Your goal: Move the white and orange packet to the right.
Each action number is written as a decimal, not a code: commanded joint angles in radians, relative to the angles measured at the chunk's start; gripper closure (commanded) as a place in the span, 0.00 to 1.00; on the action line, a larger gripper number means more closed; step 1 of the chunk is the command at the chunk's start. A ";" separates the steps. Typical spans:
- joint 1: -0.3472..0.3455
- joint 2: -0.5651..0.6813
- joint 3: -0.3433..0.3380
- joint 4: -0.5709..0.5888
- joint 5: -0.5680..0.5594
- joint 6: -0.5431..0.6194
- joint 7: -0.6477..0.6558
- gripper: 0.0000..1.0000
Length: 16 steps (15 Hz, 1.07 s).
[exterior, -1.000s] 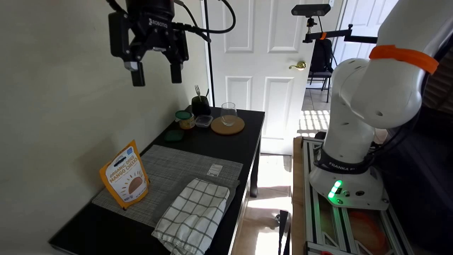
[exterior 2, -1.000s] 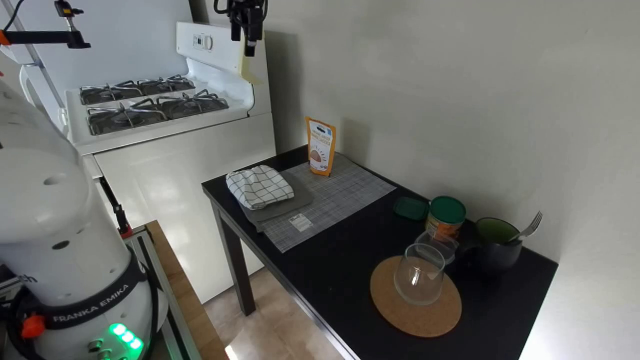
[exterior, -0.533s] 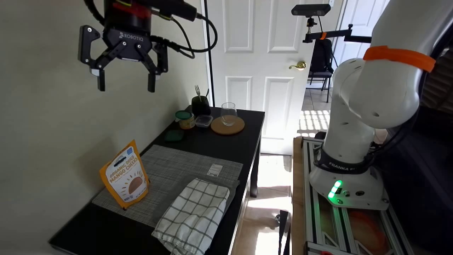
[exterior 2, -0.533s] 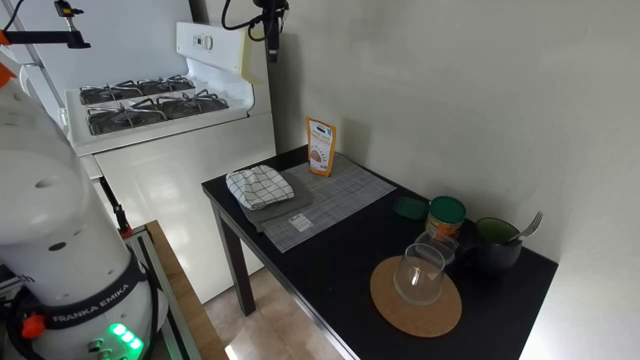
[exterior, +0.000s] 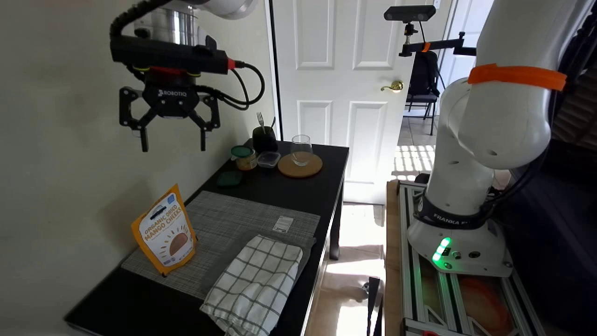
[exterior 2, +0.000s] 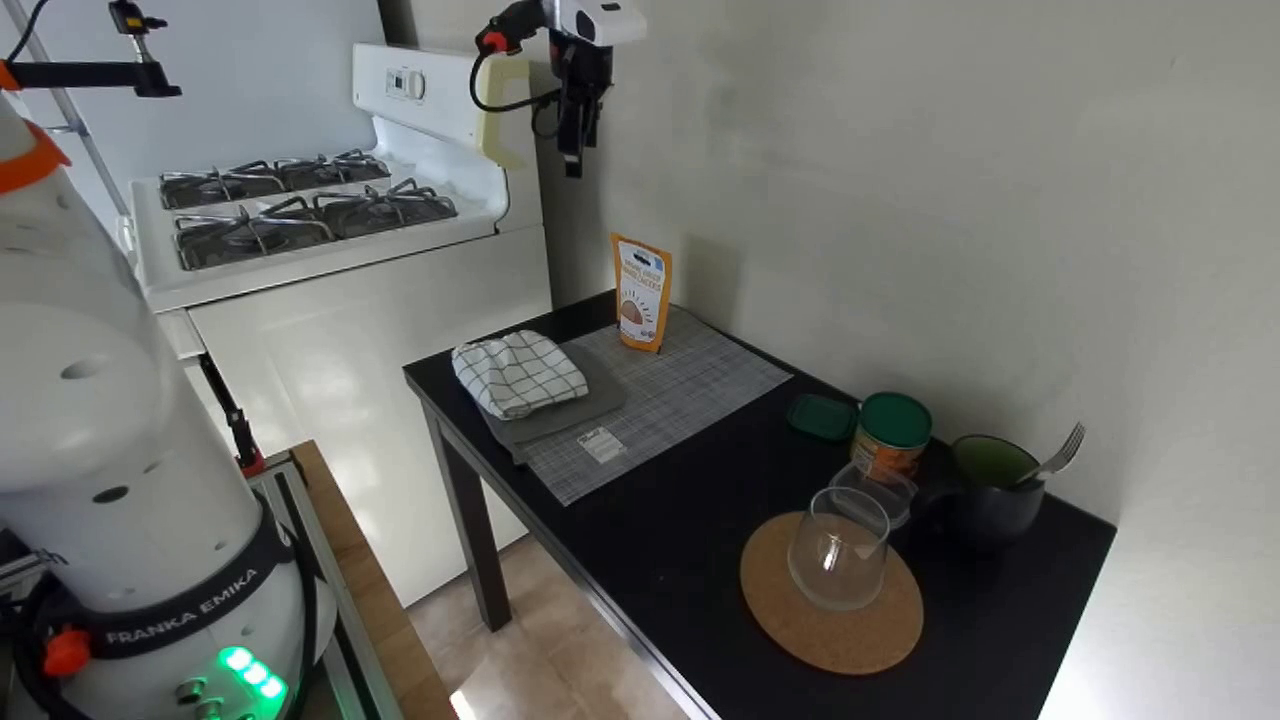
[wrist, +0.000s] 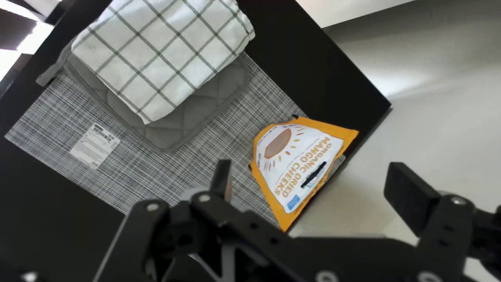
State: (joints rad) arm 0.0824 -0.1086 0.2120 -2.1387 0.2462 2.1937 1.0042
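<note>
Gripper [exterior: 174, 148] hangs spread and empty, higher than the packet [exterior: 167, 233]: approach, I'd guess; next, line up and lower.

The gripper [exterior: 173, 145] comes down nearer the packet [exterior: 164, 231].
In both exterior views it hangs lower than a second ago, and more of the wrist [exterior: 173, 26] above it shows. In an exterior view the gripper stands farther left in the picture, turned more squarely to the view, and the orange band [exterior: 517, 77] on the arm [exterior: 499, 123] sits a little farther left too.
</note>
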 commanded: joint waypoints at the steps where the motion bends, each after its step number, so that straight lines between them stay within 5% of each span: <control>1: 0.001 0.095 -0.031 0.042 -0.002 0.003 0.141 0.00; 7: 0.010 0.225 -0.085 0.106 0.000 0.014 0.216 0.00; 16: 0.080 0.350 -0.120 0.195 -0.207 0.082 0.388 0.00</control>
State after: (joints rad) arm 0.1239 0.2065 0.1136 -1.9728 0.1005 2.2416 1.3251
